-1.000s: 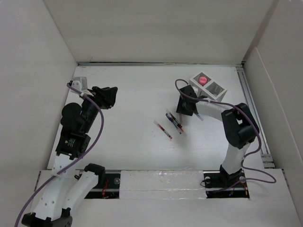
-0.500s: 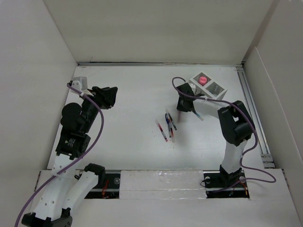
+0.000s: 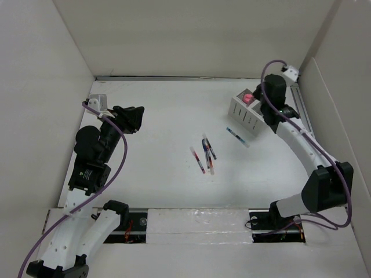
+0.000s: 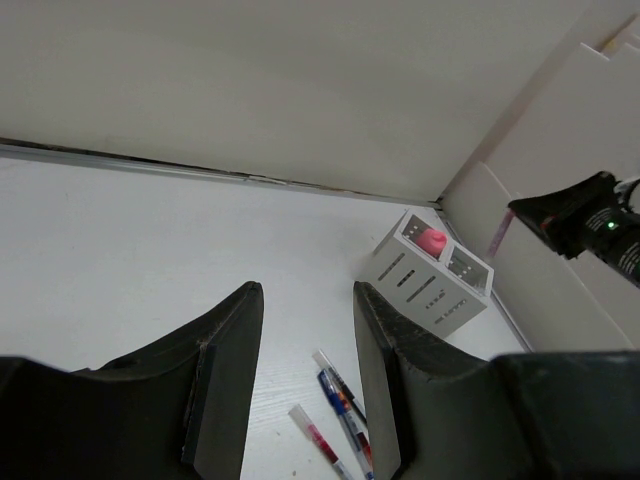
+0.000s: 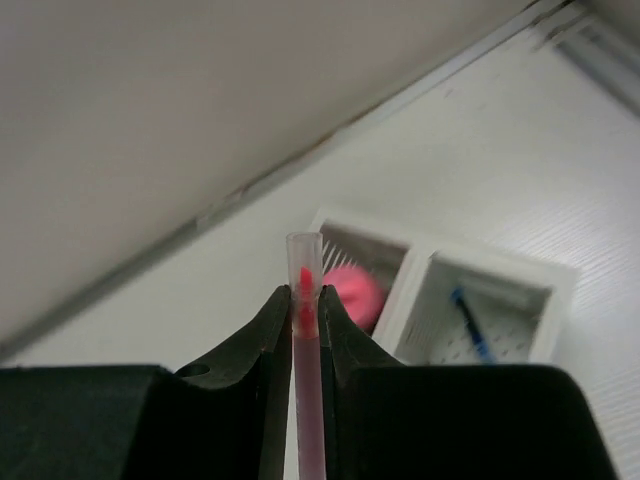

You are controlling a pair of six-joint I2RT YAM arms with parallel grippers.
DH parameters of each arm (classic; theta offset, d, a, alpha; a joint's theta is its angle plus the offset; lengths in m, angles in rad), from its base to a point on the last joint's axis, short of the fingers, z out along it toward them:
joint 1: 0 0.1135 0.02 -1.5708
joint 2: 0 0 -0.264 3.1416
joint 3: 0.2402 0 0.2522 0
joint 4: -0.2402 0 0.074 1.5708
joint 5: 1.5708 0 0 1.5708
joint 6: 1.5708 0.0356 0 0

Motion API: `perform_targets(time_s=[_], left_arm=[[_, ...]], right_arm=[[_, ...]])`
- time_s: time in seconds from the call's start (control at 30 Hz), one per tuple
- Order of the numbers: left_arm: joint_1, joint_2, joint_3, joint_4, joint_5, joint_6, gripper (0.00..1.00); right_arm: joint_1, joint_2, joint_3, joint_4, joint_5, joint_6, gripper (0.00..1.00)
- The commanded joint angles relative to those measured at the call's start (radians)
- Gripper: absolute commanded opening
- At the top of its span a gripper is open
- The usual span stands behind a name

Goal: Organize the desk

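One pen up, ready to slot.
Right gripper (image 5: 303, 300), now pinching a clear red-ink pen (image 5: 305, 262), has swung above the white slotted organizer box (image 3: 246, 113) at two o'clock on the white desk (image 3: 156, 110); left gripper (image 4: 305, 320) gapes empty.

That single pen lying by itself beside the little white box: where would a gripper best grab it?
Probably around the middle of its barrel, coming straight down from above. The pen lies flat on the desk, slanted, with bare space along both long sides, so fingers can straddle its thin width. The ends are poorer.
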Motion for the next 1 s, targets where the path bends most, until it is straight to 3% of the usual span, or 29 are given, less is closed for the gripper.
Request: perform_targets(time_s=[0.0, 0.27, 0.97], left_arm=[[0.005, -0.007, -0.010, 0.042, 0.023, -0.003, 0.37], [0.005, -0.013, -0.010, 0.044, 0.021, -0.003, 0.37], [0.005, -0.026, -0.013, 0.044, 0.020, -0.003, 0.37]], right_arm=[[-0.092, -0.009, -0.012, 0.118, 0.160, 0.028, 0.05], [-0.227, 0.087, -0.015, 0.196, 0.152, 0.059, 0.05], [-0.099, 0.210, -0.036, 0.133, 0.243, -0.019, 0.15]])
